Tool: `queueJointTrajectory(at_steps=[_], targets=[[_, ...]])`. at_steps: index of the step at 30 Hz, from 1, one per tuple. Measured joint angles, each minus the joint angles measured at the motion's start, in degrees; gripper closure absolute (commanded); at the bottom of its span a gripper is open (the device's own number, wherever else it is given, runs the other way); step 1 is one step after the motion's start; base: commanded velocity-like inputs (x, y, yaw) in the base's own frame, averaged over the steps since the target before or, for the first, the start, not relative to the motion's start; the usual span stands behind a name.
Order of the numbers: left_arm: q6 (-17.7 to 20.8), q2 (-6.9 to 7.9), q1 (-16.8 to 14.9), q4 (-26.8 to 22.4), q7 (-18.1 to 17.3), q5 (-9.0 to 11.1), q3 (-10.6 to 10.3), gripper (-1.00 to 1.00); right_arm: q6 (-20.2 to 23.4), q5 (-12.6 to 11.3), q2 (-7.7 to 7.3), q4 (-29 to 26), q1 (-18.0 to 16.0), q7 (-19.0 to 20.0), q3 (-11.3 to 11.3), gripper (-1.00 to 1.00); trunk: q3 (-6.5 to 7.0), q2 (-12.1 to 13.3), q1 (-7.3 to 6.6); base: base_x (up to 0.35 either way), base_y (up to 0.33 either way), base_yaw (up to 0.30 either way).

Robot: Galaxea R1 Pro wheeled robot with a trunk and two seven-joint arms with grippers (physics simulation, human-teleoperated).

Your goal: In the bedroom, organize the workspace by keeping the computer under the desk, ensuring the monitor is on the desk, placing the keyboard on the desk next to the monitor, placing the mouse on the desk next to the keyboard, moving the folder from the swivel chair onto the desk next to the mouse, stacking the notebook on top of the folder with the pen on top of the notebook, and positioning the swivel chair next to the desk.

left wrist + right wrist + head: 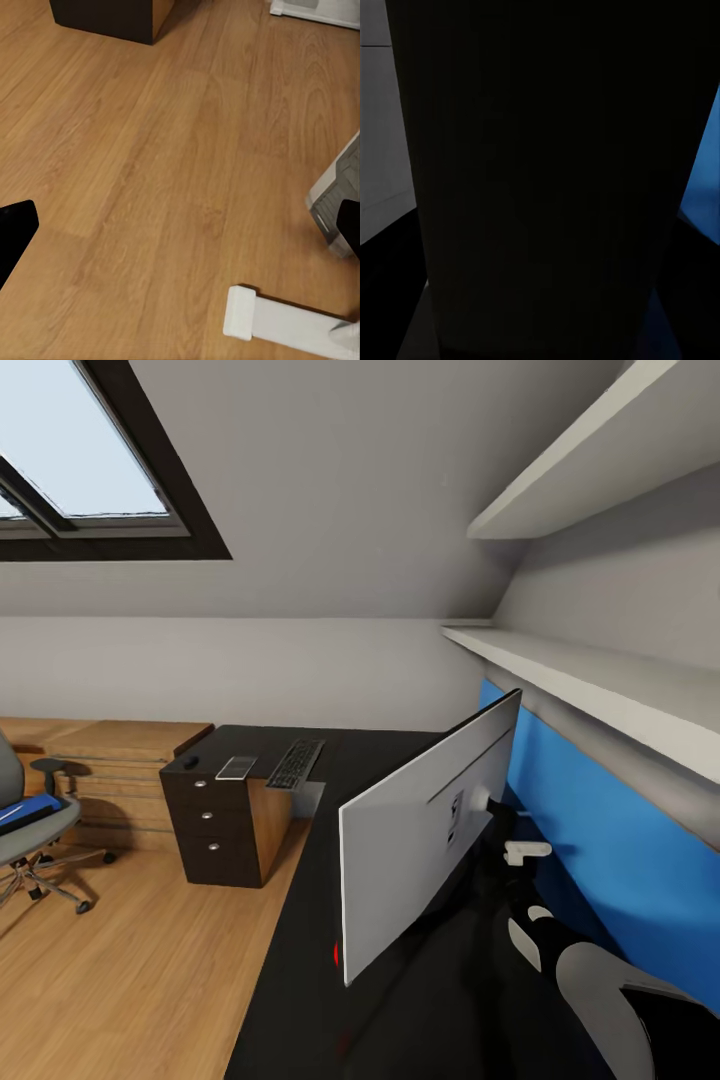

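Your head camera looks along the long glossy black counter [330, 920] in the attic bedroom, under the black-framed skylight [90, 470]. The very wide flat monitor with the silver-grey back [430, 830] stands upright on the counter, its back turned toward you, a red dot at its lower corner. Your right arm [600, 980] reaches in behind the monitor's neck; the right tool is hidden there, so you cannot tell whether its fingers are apart or together. The right wrist camera faces a dark surface at close range, with a strip of the blue wall panel [706, 172] at its edge.

At the far end of the counter lie the slim dark-keyed keyboard [296, 763], the thin grey notebook [237, 767] just beside it, and the small dark oval mouse [190, 761] near the corner. A dark drawer unit with round knobs [212, 830] stands below them.

The grey upholstered swivel chair [30, 830] stands well apart from the counter on the light wood floor [150, 960], with the bright blue folder [25, 812] lying on its seat.

The left wrist camera looks down at the floor, showing the silver-grey computer tower [337, 199] and the counter's white foot bar [277, 322]. The left tool's fingertips [15, 232] sit wide apart with nothing between them.
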Motion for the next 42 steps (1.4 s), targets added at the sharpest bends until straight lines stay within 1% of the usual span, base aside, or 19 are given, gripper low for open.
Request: queueJointTrajectory(at_steps=[2, 13, 17, 19, 22, 25, 26, 42], targets=[[0.0, 0.0, 0.0, 0.0, 0.0, 0.0, 0.0, -1.0, 0.2, -0.4, -0.01, -0.3, 0.0, 0.0, 0.3, 1.0, 0.0, 0.0, 0.08, 0.055, -0.036, 0.0], [0.0, 0.0, 0.0, 0.0, 0.0, 0.0, 0.0, -1.0, 0.3, -0.4, -0.01, -0.3, 0.0, 0.0, 0.2, 1.0, 0.0, 0.0, 0.11, 0.011, -0.007, 0.0], [0.0, -0.03, 0.0, 0.0, 0.0, 0.0, 0.0, -1.0, 0.2, -0.3, 0.0, -0.3, 0.0, 0.0, 0.2, 1.0, 0.0, 0.0, 0.11, 0.0, -0.013, 0.0], [0.0, -0.06, 0.0, 0.0, 0.0, 0.0, 0.0, -1.0, 0.4, 0.4, 0.04, -0.5, 0.0, 0.1, -0.3, 1.0, 0.0, 0.0, 0.17, 0.0, -0.121, 0.0], [0.0, -0.08, 0.0, 0.0, 0.0, 0.0, 0.0, -1.0, 0.6, 0.1, 0.26, -0.9, 0.0, 0.1, -0.1, 1.0, 0.0, 0.0, 0.27, 0.0, -0.207, 0.0], [0.0, -0.08, 0.0, 0.0, 0.0, 0.0, 0.0, -1.0, 0.7, -0.4, 0.0, -0.9, 0.0, 0.0, 0.2, 1.0, 0.0, 0.0, 0.27, 0.0, -0.116, 0.0], [0.0, -0.08, 0.0, 0.0, 0.0, 0.0, 0.0, -1.0, 0.6, 0.0, 0.01, -0.9, 0.0, 0.0, -0.1, 1.0, 0.0, 0.0, 0.27, 0.0, -0.061, 0.0], [0.0, -0.09, 0.0, 0.0, 0.0, 0.0, 0.0, -1.0, 0.6, -0.1, 0.01, -0.9, 0.0, 0.1, 0.0, 1.0, 0.0, 0.0, 0.27, 0.0, -0.009, 0.0]])
